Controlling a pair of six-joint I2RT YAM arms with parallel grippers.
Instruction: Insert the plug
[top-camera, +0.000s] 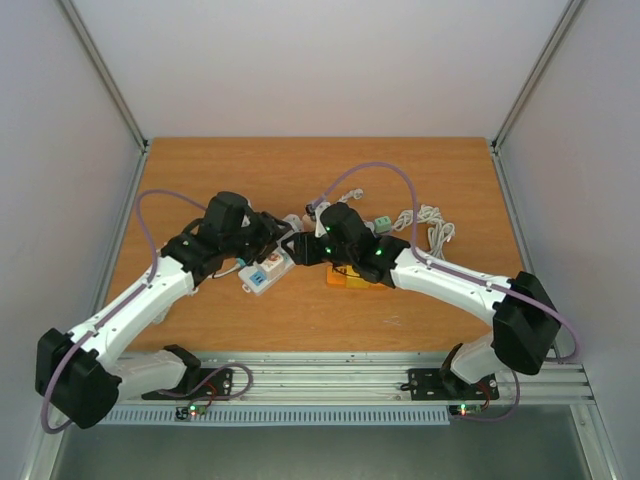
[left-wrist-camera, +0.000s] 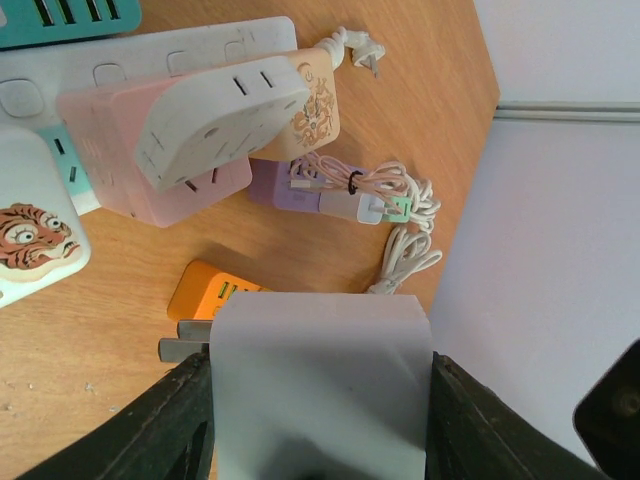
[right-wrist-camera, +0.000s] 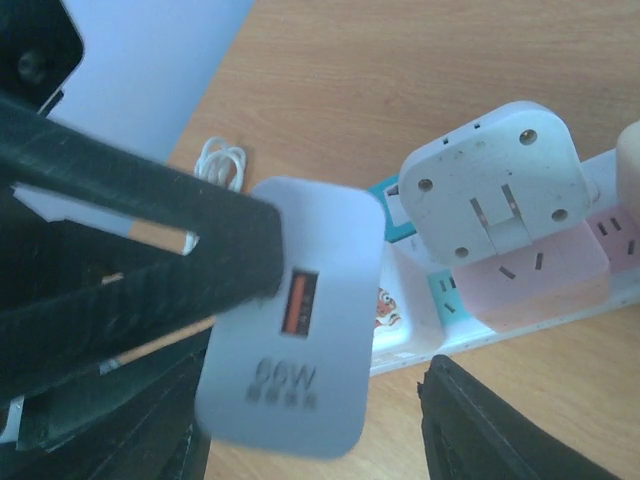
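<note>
One charger plug (left-wrist-camera: 320, 350), a smooth grey-white block with rounded corners, is clamped on its two flanks by the black fingers (left-wrist-camera: 175, 425) of the left end effector (left-wrist-camera: 320, 410), above the middle of the wooden counter (top-camera: 300, 170). The left wrist view alone shows its two flat metal prongs (left-wrist-camera: 185, 338), which project sideways from one end. The right wrist view alone shows the face marked "66W" and one orange-lined USB port. The right end effector (right-wrist-camera: 315, 430) is spread wide, and there is a visible gap between one finger and the charger, so it grips nothing. Beyond the plug lies one long white power strip (left-wrist-camera: 170, 60) with a row of sockets. One pink cube adapter (left-wrist-camera: 110, 150) is on the strip, and one white rounded-square adapter (left-wrist-camera: 215, 115) sits on the cube. The right wrist view shows two flat blades on that adapter's upturned face. Near the strip are one tiger-printed white block (left-wrist-camera: 30, 240), one purple adapter (left-wrist-camera: 275, 185), one orange charger (left-wrist-camera: 205, 292) and one coiled white cable (left-wrist-camera: 405, 250). The top view shows two arms meeting at mid-counter, hiding the plug.
</note>
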